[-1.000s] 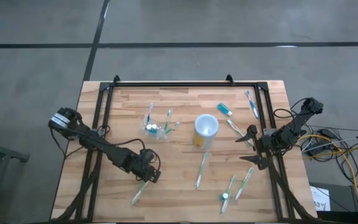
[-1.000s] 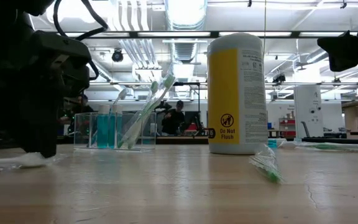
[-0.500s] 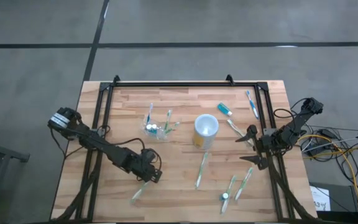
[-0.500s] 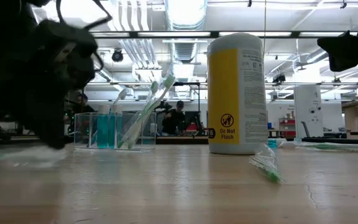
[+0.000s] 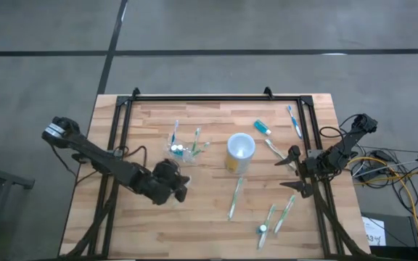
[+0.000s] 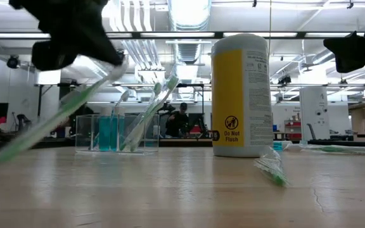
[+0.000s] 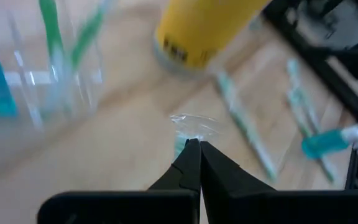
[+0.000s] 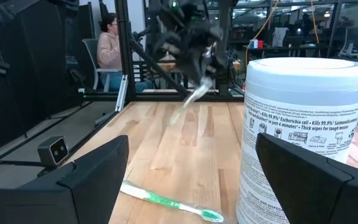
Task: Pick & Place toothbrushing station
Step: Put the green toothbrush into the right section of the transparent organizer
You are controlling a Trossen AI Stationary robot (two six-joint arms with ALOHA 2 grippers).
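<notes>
Now lifting a wrapped green toothbrush (image 6: 49,120) off the surface, left fingers (image 7: 193,163) clenched on its wrapper, just short of the clear toothbrushing station (image 5: 183,147) beside the yellow canister (image 5: 239,151), readying a drop-in; right fingers (image 8: 191,177) idling released.

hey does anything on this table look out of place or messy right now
Yes. Wrapped toothbrushes lie scattered on the table instead of standing in the clear toothbrushing station. One toothbrush dangles slanted from the raised left hand.
</notes>
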